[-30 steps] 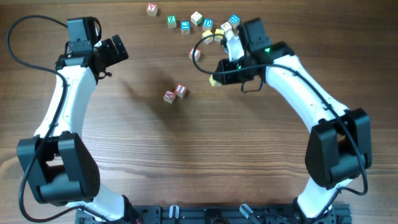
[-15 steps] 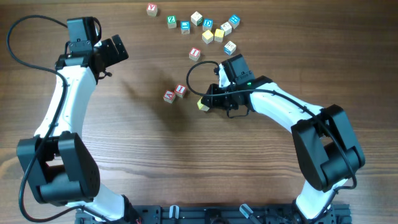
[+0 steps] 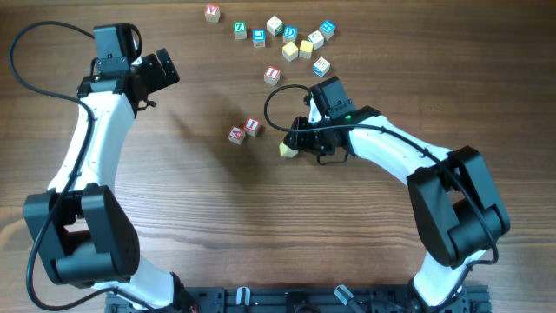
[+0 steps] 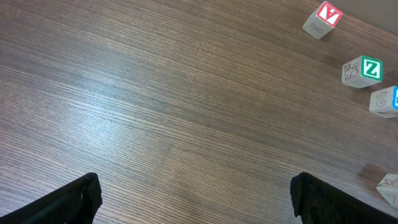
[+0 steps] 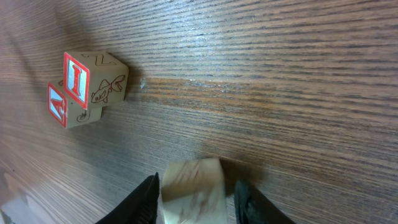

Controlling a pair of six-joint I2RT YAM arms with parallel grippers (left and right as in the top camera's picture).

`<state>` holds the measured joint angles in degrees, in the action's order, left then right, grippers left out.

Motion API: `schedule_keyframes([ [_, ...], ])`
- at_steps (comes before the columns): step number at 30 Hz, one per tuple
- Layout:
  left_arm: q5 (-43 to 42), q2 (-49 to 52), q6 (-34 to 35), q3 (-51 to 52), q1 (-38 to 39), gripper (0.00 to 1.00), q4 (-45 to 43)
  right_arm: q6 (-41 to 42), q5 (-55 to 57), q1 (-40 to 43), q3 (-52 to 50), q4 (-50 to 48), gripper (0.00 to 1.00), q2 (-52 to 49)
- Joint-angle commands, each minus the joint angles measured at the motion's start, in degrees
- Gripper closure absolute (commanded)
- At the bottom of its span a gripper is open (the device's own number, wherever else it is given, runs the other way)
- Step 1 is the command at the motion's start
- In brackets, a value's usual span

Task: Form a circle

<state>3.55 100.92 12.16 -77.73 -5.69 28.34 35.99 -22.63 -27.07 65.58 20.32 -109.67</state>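
Near the table's (image 3: 261,226) middle just two red-lettered cubes (image 5: 87,87) touch, the circle barely begun. Right hand (image 3: 294,148) straddles a yellow cube (image 5: 193,185) beside them, grip uncertain; left hand (image 4: 196,199) gapes empty.

- The right gripper (image 3: 292,146) reaches low over the middle of the wooden worktop (image 3: 217,226), with a yellow cube (image 3: 286,150) at its fingertips.
- A pair of red-lettered cubes (image 3: 251,127) sit touching each other, near the yellow cube on its left-edge side but clear of it.
- Loose letter cubes (image 3: 290,33) with green, blue, red, yellow and plain faces lie scattered along the far edge.
- The left gripper (image 3: 162,69) hangs near the far left corner, well apart from every cube.
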Motion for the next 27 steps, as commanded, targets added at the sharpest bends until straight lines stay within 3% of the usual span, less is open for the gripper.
schedule_keyframes([
  [1, -0.02, -0.52, 0.52, -0.28, -0.11, 0.00, 0.00, 0.52, 1.29, -0.07, -0.48, 0.13, 0.57, -0.81],
  [6, -0.02, -0.52, 0.50, -0.28, -0.11, 0.00, 0.00, 0.50, 1.64, -0.07, -0.46, 0.94, 0.51, -0.81],
  [9, -0.02, -0.52, 0.52, -0.28, -0.11, 0.00, 0.00, 0.61, 0.15, 0.07, -0.15, 2.43, 0.57, -0.70],
  [11, -0.02, -0.52, 0.52, -0.28, -0.11, 0.00, 0.00, -0.61, -1.97, 0.13, 1.53, 4.11, 0.64, -0.17],
  [16, -0.02, -0.52, 0.52, -0.28, -0.11, 0.00, 0.00, -1.29, -2.38, 0.07, 3.08, 6.08, 0.96, 3.41],
  [27, -0.02, -0.52, 0.52, -0.28, -0.11, 0.00, 0.00, -1.27, -3.93, -0.72, -1.44, 3.76, 0.96, 3.17],
])
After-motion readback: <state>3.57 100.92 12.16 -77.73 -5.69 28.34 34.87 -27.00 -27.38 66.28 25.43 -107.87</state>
